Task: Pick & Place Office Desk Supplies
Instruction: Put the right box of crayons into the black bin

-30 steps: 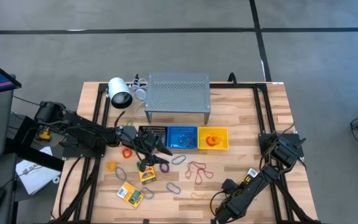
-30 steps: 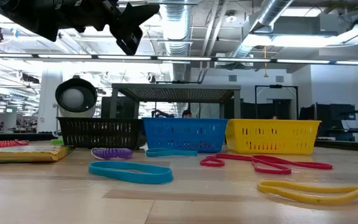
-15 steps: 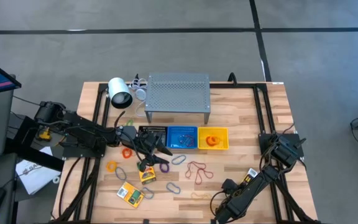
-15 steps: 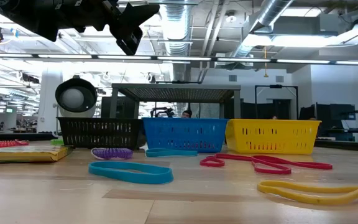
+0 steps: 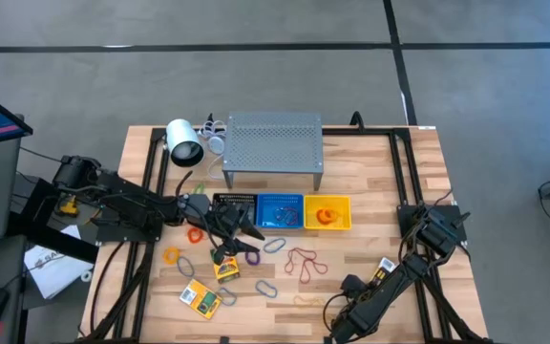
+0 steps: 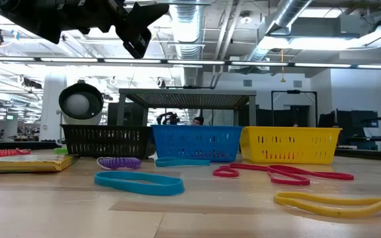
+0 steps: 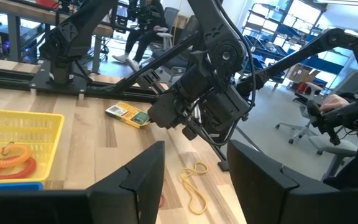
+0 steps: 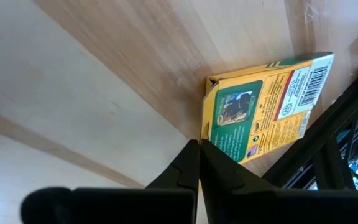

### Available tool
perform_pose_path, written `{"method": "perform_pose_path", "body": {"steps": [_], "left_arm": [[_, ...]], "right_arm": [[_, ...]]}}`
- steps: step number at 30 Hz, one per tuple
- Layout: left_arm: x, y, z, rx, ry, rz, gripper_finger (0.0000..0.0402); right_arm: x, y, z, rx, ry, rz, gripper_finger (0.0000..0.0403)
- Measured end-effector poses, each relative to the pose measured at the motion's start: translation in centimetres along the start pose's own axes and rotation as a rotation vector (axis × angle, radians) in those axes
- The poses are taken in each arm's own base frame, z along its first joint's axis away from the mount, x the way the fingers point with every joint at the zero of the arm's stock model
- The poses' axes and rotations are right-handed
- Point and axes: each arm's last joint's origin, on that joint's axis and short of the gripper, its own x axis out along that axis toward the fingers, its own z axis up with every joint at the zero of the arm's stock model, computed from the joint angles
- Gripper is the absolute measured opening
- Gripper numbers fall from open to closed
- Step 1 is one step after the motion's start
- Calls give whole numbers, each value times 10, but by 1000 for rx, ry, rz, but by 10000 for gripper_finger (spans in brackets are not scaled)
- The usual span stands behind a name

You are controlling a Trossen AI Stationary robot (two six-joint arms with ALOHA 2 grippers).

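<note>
**Office supplies loose on bench; both grippers empty**

Office desk supplies scattered over the front half of the wooden slatted table (image 5: pixel 390 182): flat yellow-and-green crayon pack (image 5: pixel 200 299) near the front left, second such pack (image 5: pixel 225 269) just behind it, thin red-brown band loops (image 5: pixel 303 261) in the middle, orange loop (image 5: pixel 171 255) to the left, grey oval band loop (image 5: pixel 266 288) in front. Row of black (image 5: pixel 234 203), blue (image 5: pixel 280 212) and yellow (image 5: pixel 327 213) mesh baskets before the grey perforated metal shelf (image 5: pixel 273 141). Left gripper (image 5: pixel 240 232) hovering above the table beside the black basket, fingers spread, holding nothing. Right gripper (image 8: pixel 199 163) low at the front right edge, fingers pressed together, empty, pointing at a third crayon pack (image 8: pixel 263 106).
</note>
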Motion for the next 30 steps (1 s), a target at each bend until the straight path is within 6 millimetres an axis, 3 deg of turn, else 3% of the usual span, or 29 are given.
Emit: {"method": "perform_pose_path", "body": {"steps": [5, 11, 30], "left_arm": [[0, 0, 0, 0, 0, 0, 170], [0, 0, 0, 0, 4, 1, 170], [0, 1, -4, -5, 44, 11, 170]], "right_arm": [[-2, -3, -1, -8, 3, -26, 1], [-21, -11, -4, -12, 11, -93, 1], [-52, -15, 6, -84, -14, 16, 0]]}}
